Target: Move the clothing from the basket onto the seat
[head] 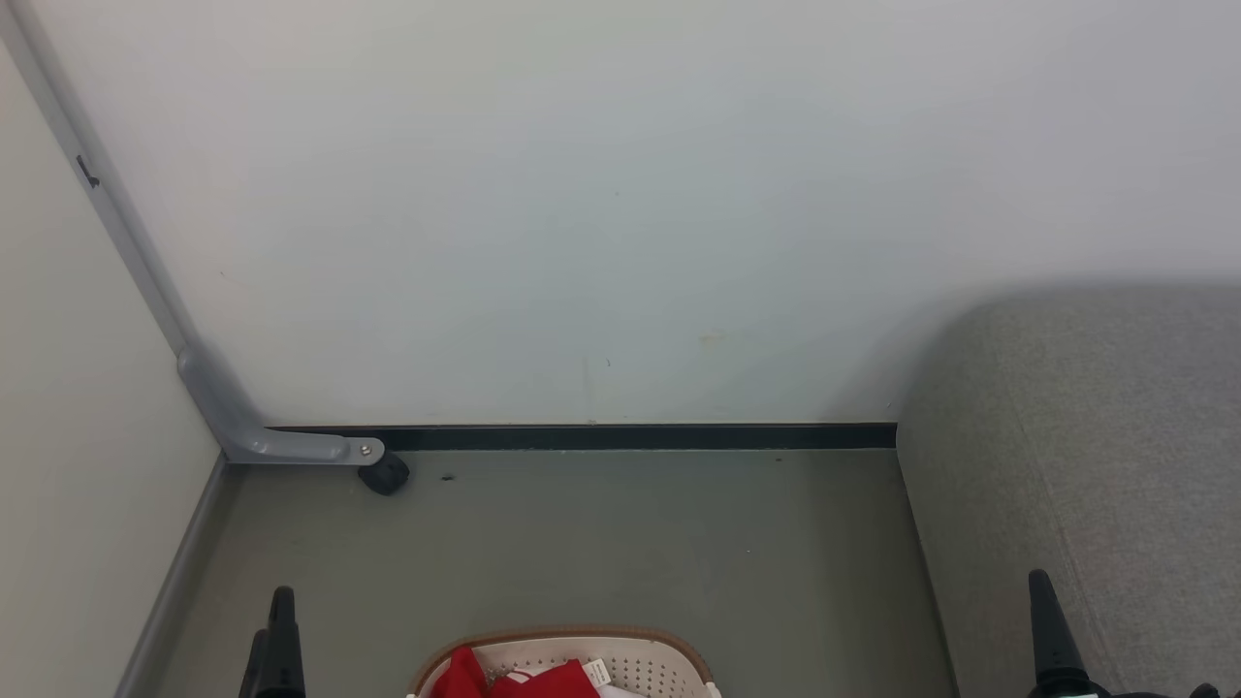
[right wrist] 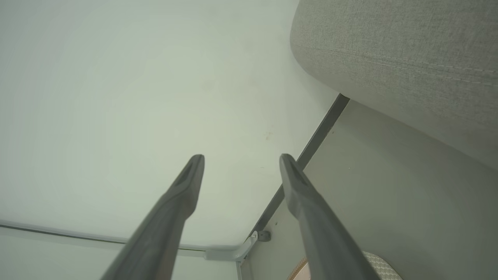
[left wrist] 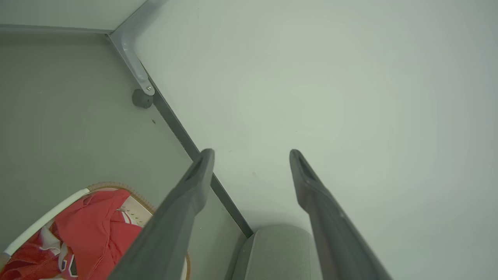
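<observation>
Grey floor (head: 630, 543) bears basket (head: 642, 663) of clothing (head: 543, 683), seat (head: 1115, 436) rightward, caster (head: 385, 475) beyond

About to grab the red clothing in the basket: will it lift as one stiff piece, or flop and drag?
Likely floppy: the clothing lies crumpled in soft folds, so it should drape and hang when lifted. It is probably light, as it looks like thin fabric. Layers overlap in the basket, so one pinch may drag more along.

1. The basket (head: 650, 664) stood on the floor (head: 630, 543) at 6 o'clock in the head view.
2. The clothing (head: 543, 683) lay in the basket.
3. The seat (head: 1096, 465) was at 2 o'clock of the basket, apart from it.
4. The wall (head: 620, 194) stood behind both, at 12 o'clock.
</observation>
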You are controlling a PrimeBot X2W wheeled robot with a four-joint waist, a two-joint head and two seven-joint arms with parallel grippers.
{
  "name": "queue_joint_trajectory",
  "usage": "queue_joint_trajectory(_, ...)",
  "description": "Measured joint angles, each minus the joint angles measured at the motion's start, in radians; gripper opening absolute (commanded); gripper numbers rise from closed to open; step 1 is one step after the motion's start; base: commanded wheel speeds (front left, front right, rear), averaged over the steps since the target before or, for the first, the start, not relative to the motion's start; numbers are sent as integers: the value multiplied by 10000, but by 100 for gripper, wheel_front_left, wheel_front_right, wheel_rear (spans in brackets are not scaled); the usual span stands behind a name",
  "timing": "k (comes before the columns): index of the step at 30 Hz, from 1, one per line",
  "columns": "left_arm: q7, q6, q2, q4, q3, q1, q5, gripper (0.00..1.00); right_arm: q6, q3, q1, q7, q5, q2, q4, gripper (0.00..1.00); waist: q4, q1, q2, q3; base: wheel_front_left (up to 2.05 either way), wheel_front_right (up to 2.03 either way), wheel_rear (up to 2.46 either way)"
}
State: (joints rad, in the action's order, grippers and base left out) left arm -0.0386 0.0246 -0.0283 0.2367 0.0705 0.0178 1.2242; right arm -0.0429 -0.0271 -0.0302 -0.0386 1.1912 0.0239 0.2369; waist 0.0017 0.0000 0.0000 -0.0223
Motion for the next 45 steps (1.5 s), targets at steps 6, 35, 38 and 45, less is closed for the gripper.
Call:
queue_joint_trajectory(6,-245,-171,-8,-203,-330,-1,-1384,100,90,313,0,-219,-1223,27,-128,100,-1,0,0,-11,0,0,0)
queue_joint_trajectory(35,-1323,-968,-157,-667,-1501,-67,-9290,100,522,2063,-62,-1317,-6991,577,-366,100,-28,0,0,-44,0,0,0)
queue_joint_trajectory(38,-1461,-1043,-159,-600,-1616,-90,-9808,100,531,2255,-63,-1427,-7547,642,-209,100,-53,0,0,-53,0,0,0)
queue_joint_trajectory(45,-1674,-1193,-157,-144,-1847,-251,-10636,100,685,2642,-61,-1676,-8694,765,297,100,-113,0,0,-66,0,0,0)
